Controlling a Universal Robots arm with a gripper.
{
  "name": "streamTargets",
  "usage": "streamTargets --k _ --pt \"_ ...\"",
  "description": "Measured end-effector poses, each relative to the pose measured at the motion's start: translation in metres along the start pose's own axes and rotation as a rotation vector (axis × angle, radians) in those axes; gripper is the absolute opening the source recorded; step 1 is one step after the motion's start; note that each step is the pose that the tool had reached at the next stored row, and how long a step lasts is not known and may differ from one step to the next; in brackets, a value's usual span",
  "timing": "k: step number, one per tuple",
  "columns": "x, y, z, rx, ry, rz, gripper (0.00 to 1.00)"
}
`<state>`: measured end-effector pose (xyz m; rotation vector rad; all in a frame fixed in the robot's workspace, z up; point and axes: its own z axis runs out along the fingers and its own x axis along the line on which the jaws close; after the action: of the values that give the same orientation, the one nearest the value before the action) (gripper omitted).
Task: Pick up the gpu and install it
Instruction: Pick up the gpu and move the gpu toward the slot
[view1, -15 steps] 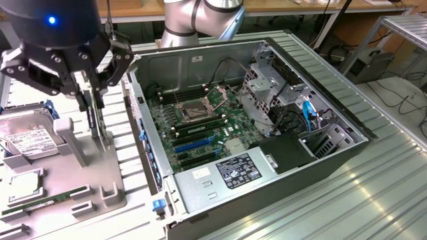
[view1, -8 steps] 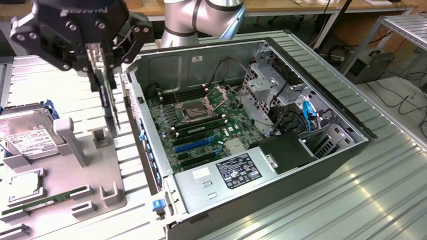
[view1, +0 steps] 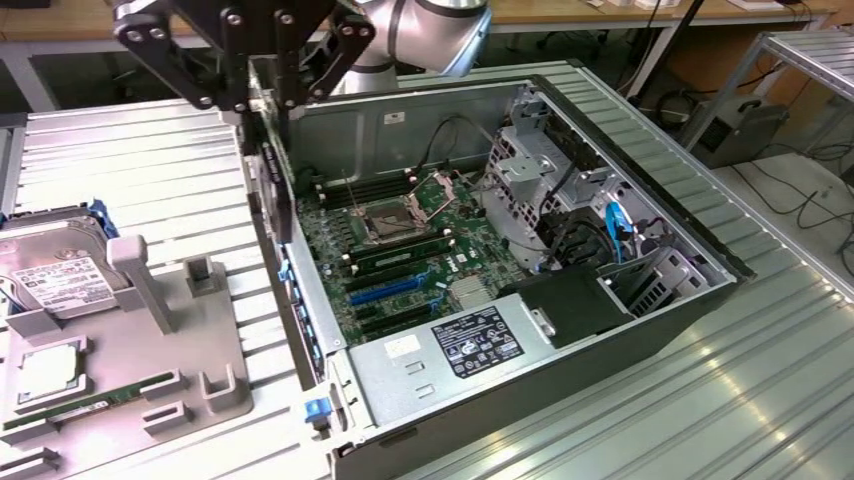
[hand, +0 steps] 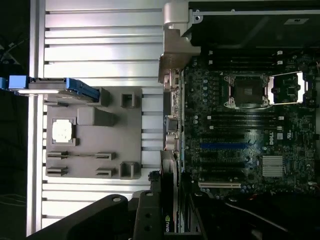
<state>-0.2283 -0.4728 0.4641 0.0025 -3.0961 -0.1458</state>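
Here, nearest on the bench (view1: 667, 420), a grey holder (view1: 200, 330) keeps a RAM stick (view1: 94, 398) ready. Beyond lies the open case (view1: 667, 190), its motherboard (view1: 414, 255) exposed. Farthest, at the exterior view's left, the claw (view1: 263, 105) is clamped on the gpu (view1: 276, 190), held edge-down above the case's wall for slotting.

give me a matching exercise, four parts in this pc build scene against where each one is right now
Things
1. thin flat black gpu card
2. silver hard drive with white label
3. slim green ram stick
4. grey metal power supply box

Places
a. standing on its long edge in the slots of the grey plastic fixture
b. inside the open black computer case
c. hanging upright from the hand
d. on the grey plastic fixture, blue plastic at its edge

Pairs: 1-c, 2-d, 3-a, 4-b
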Motion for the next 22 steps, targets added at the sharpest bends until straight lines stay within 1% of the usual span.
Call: streamTargets --k 2,5,8,19,22 --pt "-0.015 -0.0003 0.0021 0.0001 0.0083 0.001 0.26" --pt "-0.029 -0.0002 0.0054 0.0002 0.0117 0.001 0.26" --pt "-0.044 0.0004 0.0096 0.0013 0.0129 0.001 0.26" --pt "-0.096 0.0034 0.0275 0.0189 0.013 0.002 0.26" --pt "-0.111 0.0035 0.0318 0.0216 0.0129 0.002 0.26"
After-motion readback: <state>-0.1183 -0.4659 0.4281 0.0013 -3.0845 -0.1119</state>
